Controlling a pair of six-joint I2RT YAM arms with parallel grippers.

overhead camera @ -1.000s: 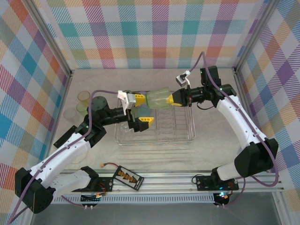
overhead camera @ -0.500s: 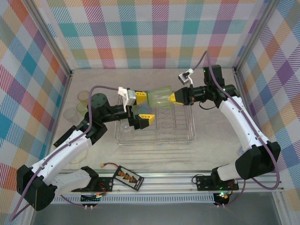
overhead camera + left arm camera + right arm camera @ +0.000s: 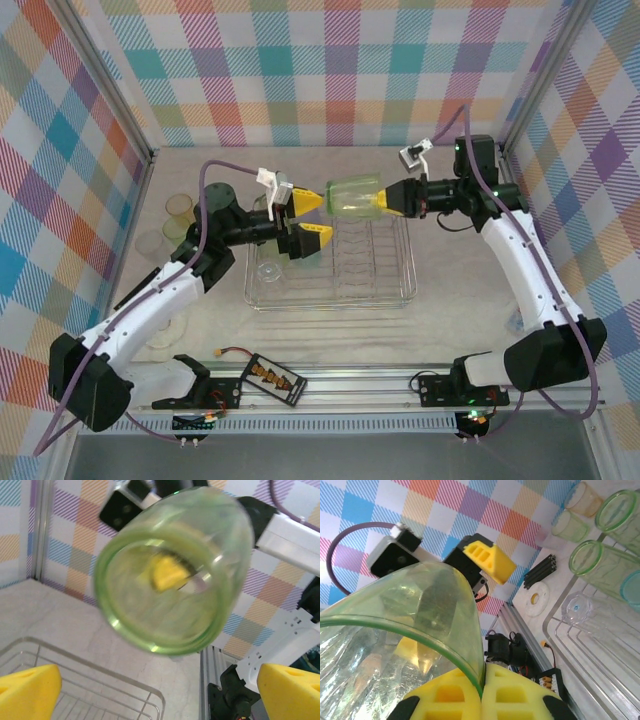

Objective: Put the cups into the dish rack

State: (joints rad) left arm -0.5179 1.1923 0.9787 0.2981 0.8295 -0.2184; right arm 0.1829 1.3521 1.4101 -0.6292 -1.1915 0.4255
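Note:
A light green cup [image 3: 357, 195] hangs on its side above the dish rack [image 3: 398, 290], my right gripper [image 3: 393, 198] shut on its rim. In the right wrist view the yellow fingers [image 3: 520, 697] pinch the cup [image 3: 395, 630] wall at the rim. My left gripper [image 3: 312, 217] stands open just left of the cup's base, apart from it. In the left wrist view the cup [image 3: 172, 570] floats ahead of the open gripper [image 3: 160, 692]. The rack [image 3: 555, 635] holds green cups [image 3: 592, 557], a teal cup [image 3: 632, 590] and a clear one [image 3: 577, 605].
More cups stand on the table left of the rack: a yellowish one [image 3: 179, 207] and a pale one [image 3: 150, 243]. A flat black box with orange marks [image 3: 273, 377] lies at the near edge. A white tape roll [image 3: 536, 599] lies beside the rack.
The right gripper has drawn the green cup to the right and slightly back, away from the left fingers. The left gripper has swung up and back, staying open.

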